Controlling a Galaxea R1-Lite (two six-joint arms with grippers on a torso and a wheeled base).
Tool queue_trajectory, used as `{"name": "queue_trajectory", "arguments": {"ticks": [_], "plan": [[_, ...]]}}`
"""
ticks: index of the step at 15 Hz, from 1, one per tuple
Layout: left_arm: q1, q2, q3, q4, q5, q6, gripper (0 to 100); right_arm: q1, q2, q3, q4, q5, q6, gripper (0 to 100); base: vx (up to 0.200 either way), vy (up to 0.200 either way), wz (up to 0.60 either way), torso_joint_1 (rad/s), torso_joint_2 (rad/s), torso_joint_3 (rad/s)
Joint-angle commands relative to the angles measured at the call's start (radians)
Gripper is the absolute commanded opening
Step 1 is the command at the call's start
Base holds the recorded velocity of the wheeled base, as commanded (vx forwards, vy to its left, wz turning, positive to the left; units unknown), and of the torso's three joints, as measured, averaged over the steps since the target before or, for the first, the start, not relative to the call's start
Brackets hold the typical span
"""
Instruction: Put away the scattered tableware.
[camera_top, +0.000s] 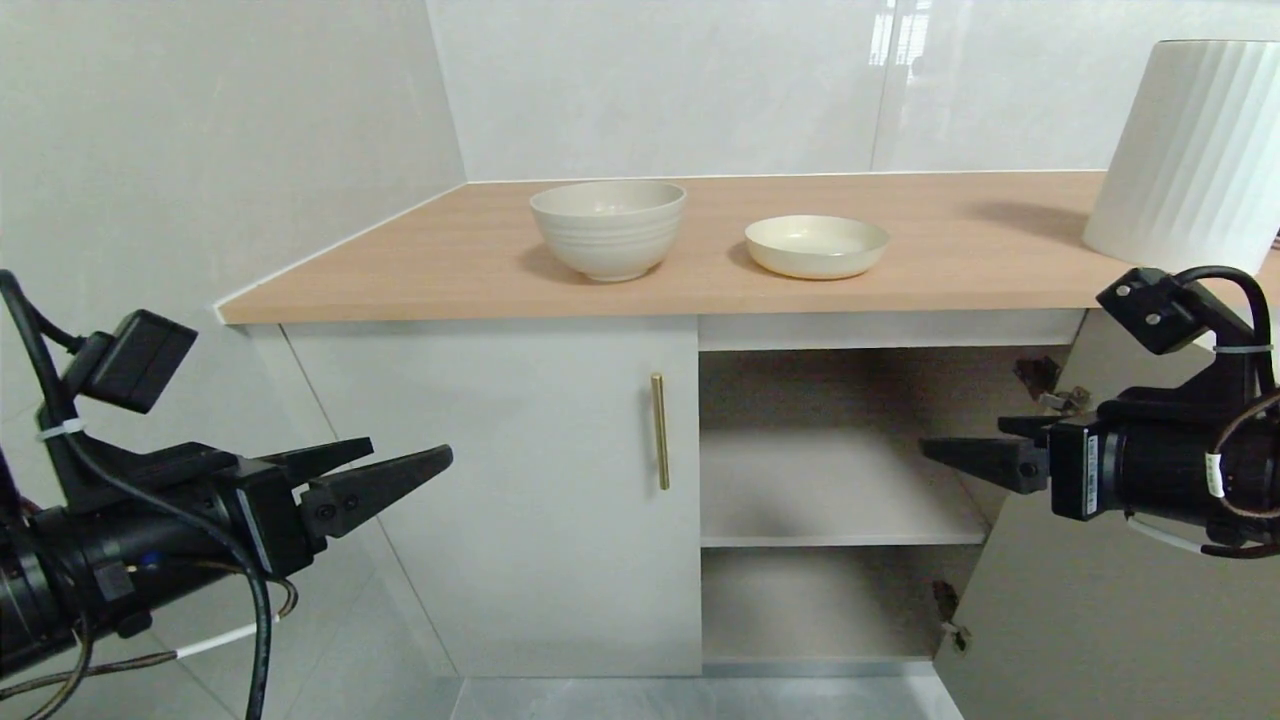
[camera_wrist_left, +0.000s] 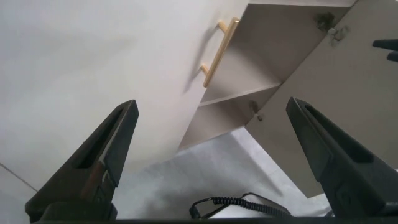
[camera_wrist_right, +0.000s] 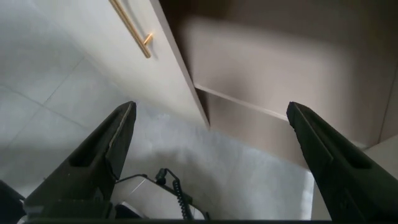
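Desk (camera_top: 420, 260): wood-grain top, set into a pale walled corner. On it:
- deep cream bowl (camera_top: 608, 228), upright, left of centre
- shallow cream dish (camera_top: 816, 246), near the bowl, not touching
- tall white ribbed object (camera_top: 1190, 150), far right, well apart

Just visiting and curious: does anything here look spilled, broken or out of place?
Nothing looks spilled or broken. The bowl and the dish sit upright on the counter, apart from each other. Only the cupboard's right door stands open.

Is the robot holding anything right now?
Nothing. The left end effector and right end effector are open and empty; the bowl and dish sit on the countertop.
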Motion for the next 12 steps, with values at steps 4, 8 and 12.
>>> {"name": "queue_trajectory", "arguments": {"ticks": [4, 8, 12], "plan": [[0.0, 0.007, 0.0, -0.001, 0.0, 0.0, 100, -0.001, -0.007, 0.013, -0.012, 0.0, -0.003, 100, 0.0, 0.0, 0.0, 0.0, 0.0, 0.0], [0.0, 0.016, 0.003, 0.001, 0.0, -0.002, 100, -0.003, -0.009, 0.013, -0.013, -0.002, -0.001, 100, 0.0, 0.0, 0.0, 0.043, -0.17, -0.158], [0.012, 0.068, 0.007, -0.002, 0.0, -0.006, 100, -0.05, -0.007, 0.01, -0.016, 0.001, -0.001, 100, 0.0, 0.0, 0.0, 0.152, -0.45, -0.289]]}}
